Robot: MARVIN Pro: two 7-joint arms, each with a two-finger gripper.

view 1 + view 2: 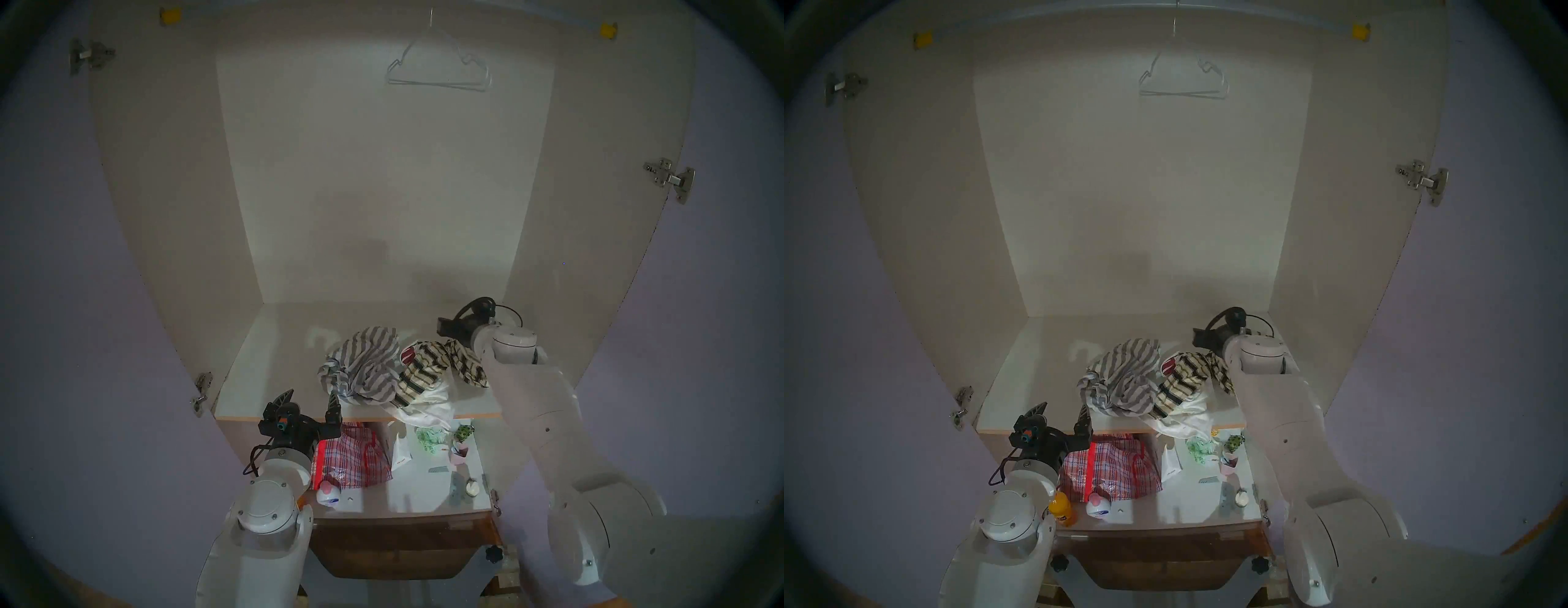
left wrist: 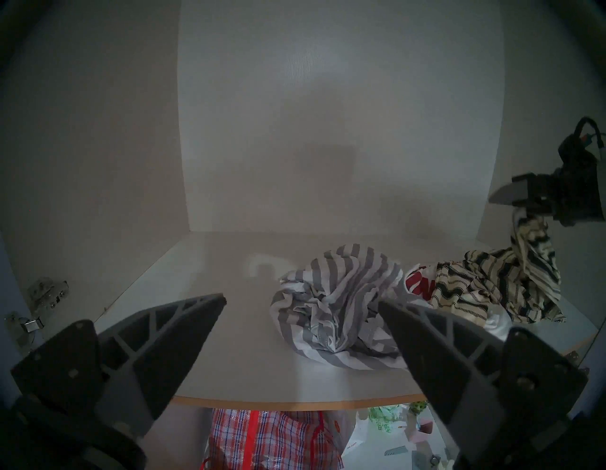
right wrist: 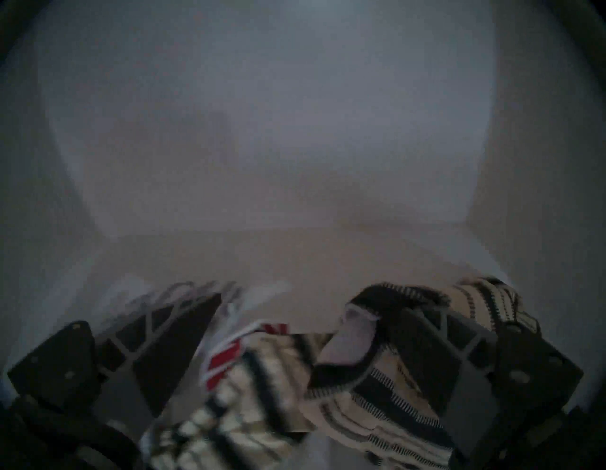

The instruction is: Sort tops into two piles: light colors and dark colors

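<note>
The tops lie bunched together on the shelf (image 1: 271, 361) inside the wardrobe, toward its right half. The grey-striped top (image 1: 367, 365) sits crumpled in the middle. Just right of it, touching, the cream top (image 1: 428, 369) with black stripes is heaped over the white top (image 1: 428, 403), whose red print (image 1: 408, 356) shows at the back and whose smooth cloth spills over the shelf's front edge.

The right end effector (image 3: 288, 315) is above the right end of the cream top, its fingers spread wide. A fold of the cream top is draped over its right finger (image 3: 459, 331) and hangs from it; the wrist view is blurred, so whether the cloth is merely caught there I cannot tell.

The left end effector (image 2: 301, 300) is open and holds nothing, level with the shelf's front edge, left of the grey-striped top and apart from it.

Below the shelf, a red plaid bag (image 1: 356, 456) lies on a lower surface among small items.
</note>
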